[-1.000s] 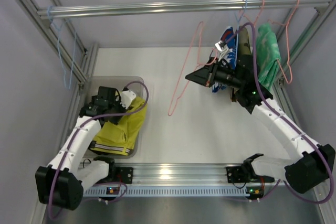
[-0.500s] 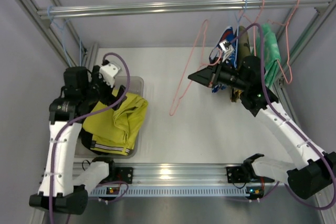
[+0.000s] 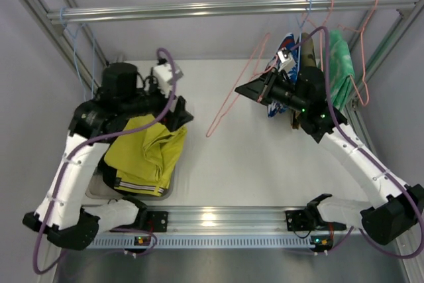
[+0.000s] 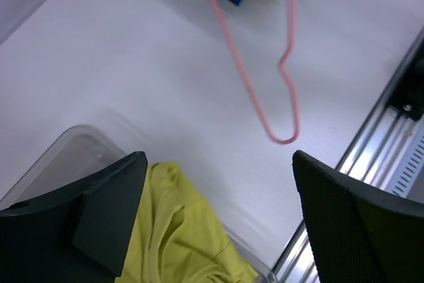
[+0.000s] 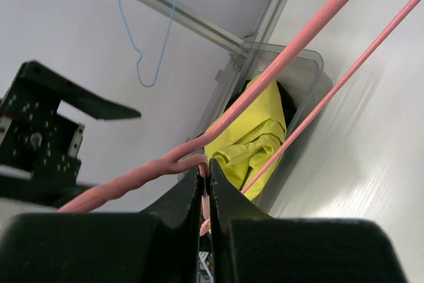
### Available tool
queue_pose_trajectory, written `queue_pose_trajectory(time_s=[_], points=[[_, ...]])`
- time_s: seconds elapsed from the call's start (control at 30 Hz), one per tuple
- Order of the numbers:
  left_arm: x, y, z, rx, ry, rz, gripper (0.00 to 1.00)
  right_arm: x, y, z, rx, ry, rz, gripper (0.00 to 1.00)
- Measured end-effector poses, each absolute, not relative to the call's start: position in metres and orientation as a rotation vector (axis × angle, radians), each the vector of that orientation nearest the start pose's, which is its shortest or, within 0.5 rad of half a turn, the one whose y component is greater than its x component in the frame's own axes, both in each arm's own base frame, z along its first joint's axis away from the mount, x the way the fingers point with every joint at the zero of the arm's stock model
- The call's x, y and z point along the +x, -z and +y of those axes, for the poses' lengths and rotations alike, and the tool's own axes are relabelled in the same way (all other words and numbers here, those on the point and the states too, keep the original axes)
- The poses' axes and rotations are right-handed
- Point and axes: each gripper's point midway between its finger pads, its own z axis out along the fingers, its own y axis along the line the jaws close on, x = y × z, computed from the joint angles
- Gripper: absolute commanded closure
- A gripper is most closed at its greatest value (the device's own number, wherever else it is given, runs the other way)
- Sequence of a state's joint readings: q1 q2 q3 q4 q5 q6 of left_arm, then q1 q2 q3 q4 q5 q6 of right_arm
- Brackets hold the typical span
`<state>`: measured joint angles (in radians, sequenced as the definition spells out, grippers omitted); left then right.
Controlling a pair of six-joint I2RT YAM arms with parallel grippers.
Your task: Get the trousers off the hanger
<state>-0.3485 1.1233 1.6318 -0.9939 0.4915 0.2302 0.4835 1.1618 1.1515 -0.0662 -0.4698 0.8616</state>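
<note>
Trousers (image 3: 146,154) of bright yellow cloth, with a grey reflective band at the hem, lie crumpled in a clear plastic bin (image 3: 99,183) at the left of the white counter (image 3: 252,164). The left pincer (image 3: 180,114) hovers over the bin's far right corner. Half a second ago it was at the bin's far side. The right pincer (image 3: 244,91) is clamped on a thin pink hanger (image 3: 225,107) below the metal rail (image 3: 199,10), and the hanger's low end has risen slightly since then.

From the left wrist, the left pincer (image 4: 218,164) is spread wide with nothing between its black fingers. The folded trousers (image 4: 185,230) and the rounded bin rim (image 4: 73,150) lie beneath. The pink hanger (image 4: 265,107) dangles over the counter (image 4: 132,51).

From the right wrist, the right pincer (image 5: 205,173) squeezes the pink hanger (image 5: 278,64) where its wire twists. The trousers (image 5: 252,137) fill the bin (image 5: 311,71) beyond.
</note>
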Motion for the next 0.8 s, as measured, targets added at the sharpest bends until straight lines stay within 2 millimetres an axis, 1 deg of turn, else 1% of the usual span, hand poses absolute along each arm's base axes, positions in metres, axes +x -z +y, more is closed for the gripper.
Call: queue_pose_trajectory(time_s=[0.07, 0.1, 0.13, 0.2, 0.3, 0.37, 0.4, 0.43, 0.5, 0.53, 0.57, 0.63, 0.77, 0.8], points=[[0.231, -0.368, -0.200, 0.957, 0.623, 1.858, 0.06, 0.286, -0.366, 0.270, 0.000, -1.365, 1.864, 1.00], [0.226, -0.362, -0.217, 1.001, 0.652, 1.861, 0.09, 0.288, -0.363, 0.270, 0.022, -1.358, 1.879, 1.00], [0.223, -0.357, -0.231, 1.039, 0.668, 1.866, 0.09, 0.290, -0.361, 0.271, 0.043, -1.354, 1.888, 1.00], [0.225, -0.350, -0.248, 1.075, 0.645, 1.877, 0.09, 0.293, -0.355, 0.270, 0.085, -1.345, 1.913, 1.00], [0.230, -0.345, -0.266, 1.109, 0.571, 1.865, 0.09, 0.296, -0.350, 0.270, 0.128, -1.337, 1.934, 1.00], [0.227, -0.342, -0.278, 1.138, 0.541, 1.848, 0.09, 0.295, -0.349, 0.271, 0.141, -1.336, 1.941, 1.00], [0.225, -0.339, -0.286, 1.156, 0.531, 1.842, 0.12, 0.295, -0.348, 0.272, 0.143, -1.338, 1.943, 1.00], [0.224, -0.338, -0.289, 1.161, 0.527, 1.841, 0.12, 0.294, -0.349, 0.273, 0.149, -1.341, 1.944, 1.00], [0.228, -0.334, -0.293, 1.160, 0.497, 1.848, 0.16, 0.293, -0.349, 0.274, 0.155, -1.347, 1.946, 1.00], [0.233, -0.333, -0.294, 1.149, 0.476, 1.852, 0.18, 0.293, -0.349, 0.274, 0.157, -1.348, 1.946, 1.00], [0.237, -0.331, -0.296, 1.141, 0.455, 1.857, 0.23, 0.293, -0.349, 0.275, 0.157, -1.349, 1.946, 1.00], [0.247, -0.326, -0.295, 1.116, 0.401, 1.874, 0.28, 0.293, -0.349, 0.275, 0.160, -1.353, 1.947, 1.00], [0.263, -0.317, -0.297, 1.087, 0.315, 1.898, 0.32, 0.291, -0.349, 0.277, 0.162, -1.363, 1.951, 1.00], [0.266, -0.315, -0.297, 1.081, 0.301, 1.901, 0.35, 0.290, -0.350, 0.278, 0.161, -1.366, 1.951, 1.00]])
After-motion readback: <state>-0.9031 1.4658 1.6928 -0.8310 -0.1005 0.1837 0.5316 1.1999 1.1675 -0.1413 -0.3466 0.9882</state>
